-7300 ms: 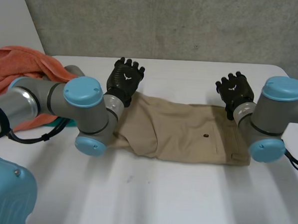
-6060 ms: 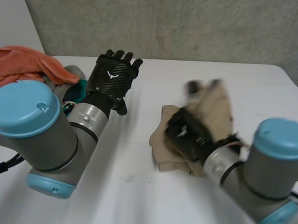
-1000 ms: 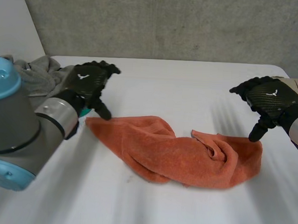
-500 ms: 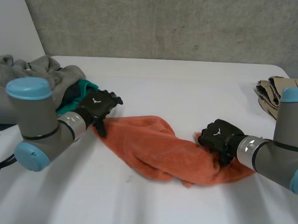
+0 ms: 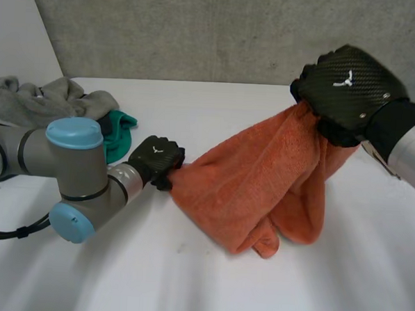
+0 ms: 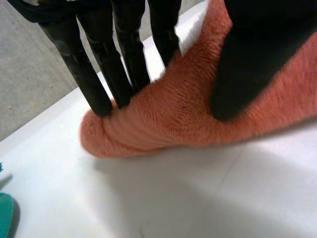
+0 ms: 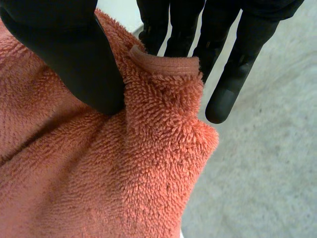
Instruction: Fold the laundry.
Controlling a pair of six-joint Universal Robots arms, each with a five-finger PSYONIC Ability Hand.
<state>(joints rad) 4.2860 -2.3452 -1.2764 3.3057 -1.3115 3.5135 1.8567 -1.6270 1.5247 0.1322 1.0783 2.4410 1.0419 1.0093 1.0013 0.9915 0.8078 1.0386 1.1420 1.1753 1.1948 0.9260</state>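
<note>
orange towel, hanging from right robot hand

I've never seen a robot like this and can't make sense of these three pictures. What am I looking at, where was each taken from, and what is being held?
This is a robot with two arms, each ending in a black hand, at a white table. The wide picture comes from a camera behind the arms, looking down. The two close-ups come from cameras on the wrists, looking along each palm. Both hands pinch one orange towel: the left hand holds one end low at the table, the right hand holds the other end up in the air. Beside the left arm lie a grey cloth and a teal cloth.
</note>
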